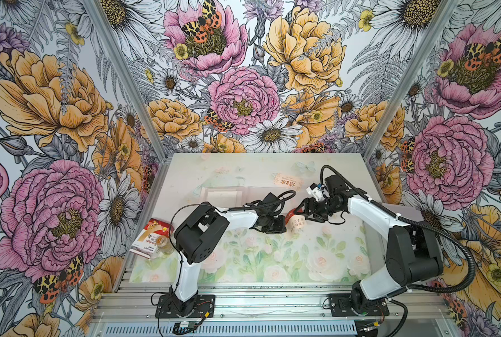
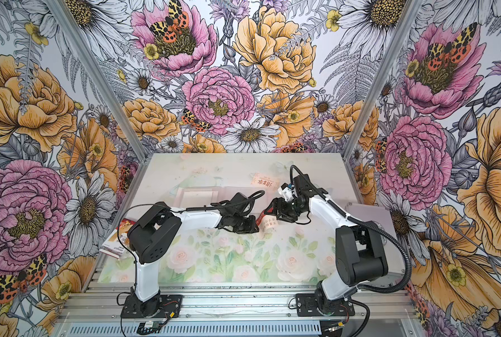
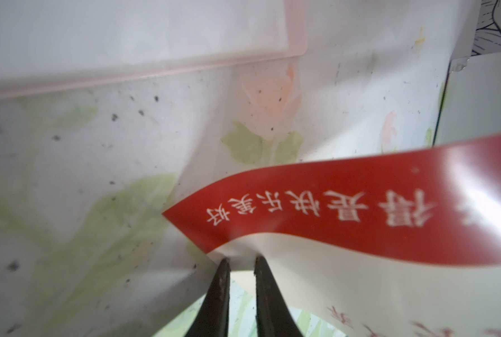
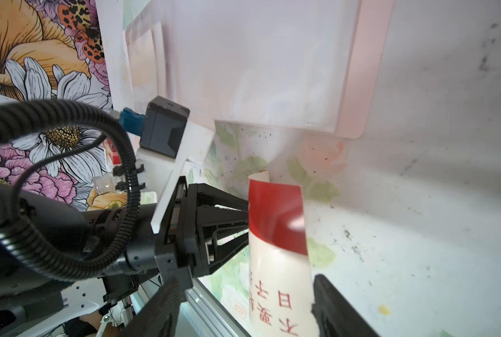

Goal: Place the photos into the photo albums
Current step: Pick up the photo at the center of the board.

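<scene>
Counter [image 1: 272,256]: floral mat, 2 arms reaching in from the near edge.
Silver case [image 2: 368,217] sits at the right edge, half hidden behind the right arm in both top views.
Photo album [image 1: 218,195] lies open and flat at far centre-left, pale pink. The top views wash it out. The right wrist view shows its pink cover border [image 4: 360,73] clearly and the left wrist view catches only a corner [image 3: 295,29].
Bandage box [image 1: 150,236] is at the left edge, well apart from the album.
Left hand [image 3: 242,261]: tips clamped on the cream edge of 1 card [image 3: 360,204]. The pinch reads best in the left wrist view.
Right hand [image 4: 243,291]: jaws spread, 1 finger either side of the same card [image 4: 275,218]. Contact can't be called from this view.
In the top views that card [image 1: 295,224] hangs curled between the 2 hands, off the counter, near the album's right side, not in it. It has a red band and red characters on cream.
A 2nd card [image 1: 287,182] lies flat at the far side, beyond the hands.
A small clear jar [image 1: 164,245] touches the bandage box and is hidden by the left arm in the other top view.
</scene>
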`<state>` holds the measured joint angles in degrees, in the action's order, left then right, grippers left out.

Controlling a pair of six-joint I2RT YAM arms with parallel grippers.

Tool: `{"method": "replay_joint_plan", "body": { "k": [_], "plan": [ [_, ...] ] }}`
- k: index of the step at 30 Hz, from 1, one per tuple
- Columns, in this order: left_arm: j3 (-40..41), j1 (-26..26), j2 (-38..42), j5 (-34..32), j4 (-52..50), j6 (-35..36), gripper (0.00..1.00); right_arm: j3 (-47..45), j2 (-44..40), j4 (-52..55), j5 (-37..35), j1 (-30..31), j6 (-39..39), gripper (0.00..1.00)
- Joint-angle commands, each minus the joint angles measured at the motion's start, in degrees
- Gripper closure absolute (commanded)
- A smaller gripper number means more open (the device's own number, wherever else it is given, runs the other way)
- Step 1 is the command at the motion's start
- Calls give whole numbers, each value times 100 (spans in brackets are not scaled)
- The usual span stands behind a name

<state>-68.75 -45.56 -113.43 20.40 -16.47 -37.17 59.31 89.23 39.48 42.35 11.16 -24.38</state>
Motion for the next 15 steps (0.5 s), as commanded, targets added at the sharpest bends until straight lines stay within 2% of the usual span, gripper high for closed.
{"method": "replay_joint_plan", "body": {
  "k": [1, 4, 8, 15],
  "plan": [
    [74, 55, -154, -149, 5, 55, 81, 98, -169, 186, 241, -15, 32, 36],
    [54, 55, -160, -141, 4, 61, 81, 98, -143, 240, 234, -24, 63, 48],
    [64, 57, -162, -146, -1, 61, 81, 98, -155, 287, 227, -42, 83, 59],
    [72, 56, -143, -145, 8, 61, 81, 186, -183, 360, 220, -103, 89, 68]
  ]
}}
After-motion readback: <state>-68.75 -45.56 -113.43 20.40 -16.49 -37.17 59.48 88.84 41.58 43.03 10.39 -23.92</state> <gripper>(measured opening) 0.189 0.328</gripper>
